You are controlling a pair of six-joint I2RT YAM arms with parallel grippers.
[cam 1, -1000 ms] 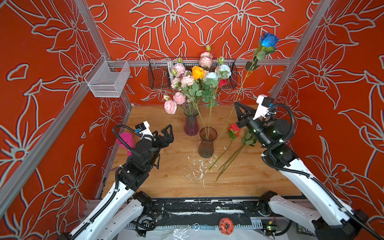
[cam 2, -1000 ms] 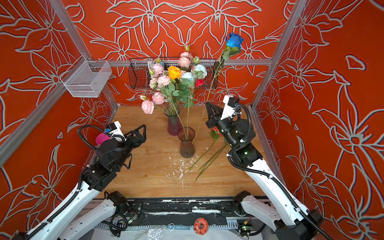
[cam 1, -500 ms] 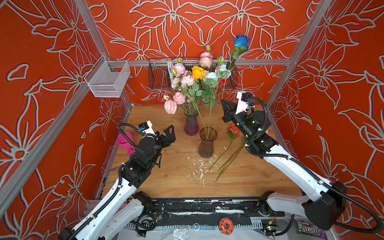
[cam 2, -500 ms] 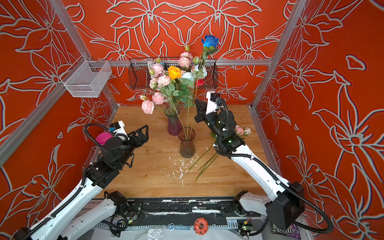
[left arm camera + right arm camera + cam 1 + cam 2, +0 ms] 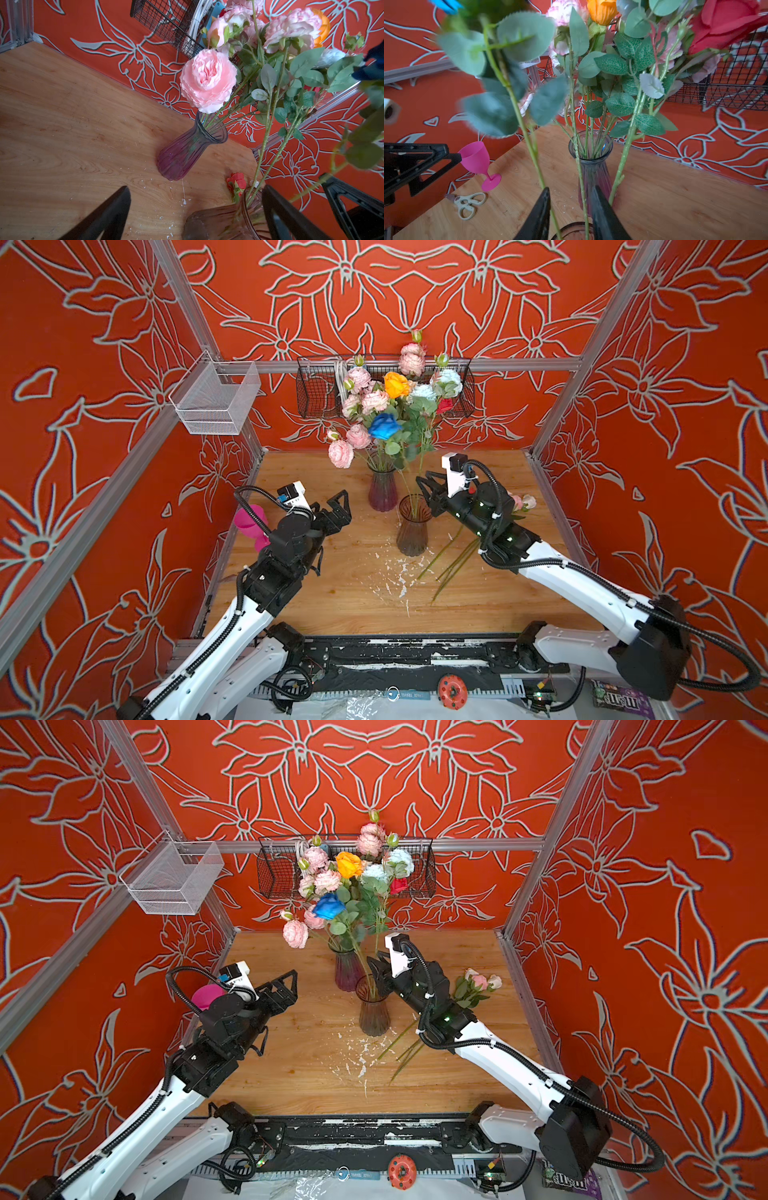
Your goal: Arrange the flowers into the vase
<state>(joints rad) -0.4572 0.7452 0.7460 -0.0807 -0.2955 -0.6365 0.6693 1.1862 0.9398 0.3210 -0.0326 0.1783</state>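
The left gripper hangs wide open, empty. The blue rose, held high a second ago, now sits low in the bouquet, stem down the front vase (one more placed). The right gripper has eased partly open, jaws loosely either side of the stems, clamping nothing. More flowers lie on the table beyond.

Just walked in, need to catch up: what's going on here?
The right gripper sits at the mouth of the near vase, jaws apart, gripping nothing; the stem of the blue rose seems to run down into that vase. The left gripper hovers open and empty. The far vase holds most blooms; a few loose flowers lie on the table.
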